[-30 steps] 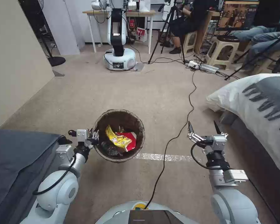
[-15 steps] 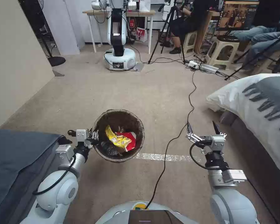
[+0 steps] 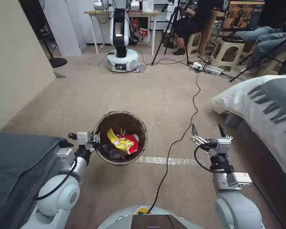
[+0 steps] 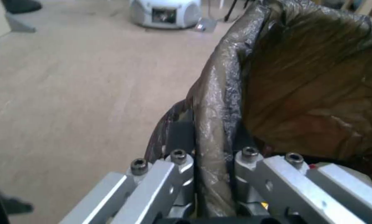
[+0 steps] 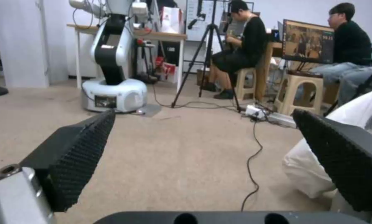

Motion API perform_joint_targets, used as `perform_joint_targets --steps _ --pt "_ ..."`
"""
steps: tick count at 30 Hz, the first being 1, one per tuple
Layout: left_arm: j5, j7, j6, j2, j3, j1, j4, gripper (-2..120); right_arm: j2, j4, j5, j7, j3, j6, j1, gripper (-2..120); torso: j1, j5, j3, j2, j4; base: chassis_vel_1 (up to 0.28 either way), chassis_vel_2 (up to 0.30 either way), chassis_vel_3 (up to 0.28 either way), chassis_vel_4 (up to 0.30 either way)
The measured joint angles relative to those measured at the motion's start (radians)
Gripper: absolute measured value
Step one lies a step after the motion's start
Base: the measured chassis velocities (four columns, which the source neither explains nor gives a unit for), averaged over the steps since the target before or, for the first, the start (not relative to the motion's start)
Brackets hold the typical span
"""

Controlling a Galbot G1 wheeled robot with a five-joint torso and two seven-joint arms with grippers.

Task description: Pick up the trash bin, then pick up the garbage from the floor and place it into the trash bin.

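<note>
Gripping the near-left rim of the trash bin [image 3: 121, 138], the left gripper [image 3: 97, 140] has its fingers clamped on either side of the dark bag folded over the edge; the left wrist view shows that rim [image 4: 213, 124] pinched between the metal fingers [image 4: 177, 168]. The bin hangs above the floor [image 3: 149, 95], tipped a little toward the robot so its mouth faces the head camera. Inside lie the garbage pieces: a yellow wrapper [image 3: 119, 142], a red snack packet [image 3: 132, 143] and something dark at the bottom [image 3: 111, 152] (too shadowed to name).

Against the picture of a second ago the bin sits a touch higher and slightly to the left, and the left gripper has shifted with it by the same small amount. The contents have kept their places.

The right gripper [image 3: 207, 130] hovers over bare carpet to the right of the bin, well apart from it, with its two black fingers spread wide and nothing between them; the right wrist view shows the ribbed pads [image 5: 82, 155] far apart. It stands almost where it stood a second ago, after dipping slightly half a second back.

A black cable [image 3: 181, 140] runs along the floor between bin and right gripper, crossing a white tape line [image 3: 168, 161]. A pillow [image 3: 244, 95] lies to the right.
</note>
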Motion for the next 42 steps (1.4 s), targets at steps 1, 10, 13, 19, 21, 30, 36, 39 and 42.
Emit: perform_joint_targets --steps 1,10,13,19,21,30,36,39,42 --pt "-0.012 -0.024 0.015 0.003 -0.001 -0.001 -0.003 7 0.0 0.001 0.0 0.0 -0.001 0.0 0.0 100 0.0 -0.0001 0.0 0.0 0.0 0.0 0.0 0.0 0.0" --pt "-0.223 -0.234 0.163 0.024 -0.015 -0.041 -0.02 7 -0.01 0.004 0.003 0.0 0.001 0.002 0.003 100 0.0 0.0 0.0 0.0 -0.0001 0.0 0.0 0.0 0.0" --pt "-0.308 -0.297 0.185 0.033 -0.02 -0.06 -0.011 7 -0.01 0.004 0.004 0.0 0.002 0.003 0.004 100 0.0 -0.0001 0.0 0.0 0.0 0.0 0.0 0.0 0.0" --pt "-0.393 -0.362 0.204 0.042 -0.02 -0.079 0.007 7 -0.012 0.002 0.007 -0.001 0.002 0.004 0.01 100 0.0 0.0 0.0 0.0 0.0001 0.0 0.0 0.0 0.0" --pt "-0.426 -0.385 0.204 0.044 -0.017 -0.08 0.008 7 -0.013 0.001 0.007 -0.001 0.002 0.004 0.011 100 0.0 -0.0001 0.0 0.0 0.0001 0.0 0.0 0.0 0.0" --pt "-0.483 -0.422 0.205 0.041 0.011 -0.084 0.05 7 -0.011 -0.002 0.008 -0.001 0.0 0.006 0.015 100 0.0 -0.0001 0.0 0.0 0.0 0.0 0.0 0.0 0.0" --pt "-0.484 -0.422 0.209 0.031 0.034 -0.099 0.094 7 -0.02 -0.002 0.016 -0.001 -0.002 0.006 0.021 100 0.0 0.0 0.0 0.0 0.0 0.0 0.0 0.0 0.0" --pt "-0.482 -0.42 0.209 0.029 0.039 -0.103 0.105 7 -0.023 -0.002 0.018 -0.002 -0.003 0.005 0.024 100 0.0 -0.0001 0.0 0.0 0.0 0.0 0.0 0.0 0.0" --pt "-0.481 -0.417 0.209 0.026 0.046 -0.104 0.121 7 -0.028 -0.004 0.019 -0.002 -0.009 0.004 0.03 100 0.0 -0.0001 0.0 0.0 0.0 0.0 0.0 0.0 0.0"
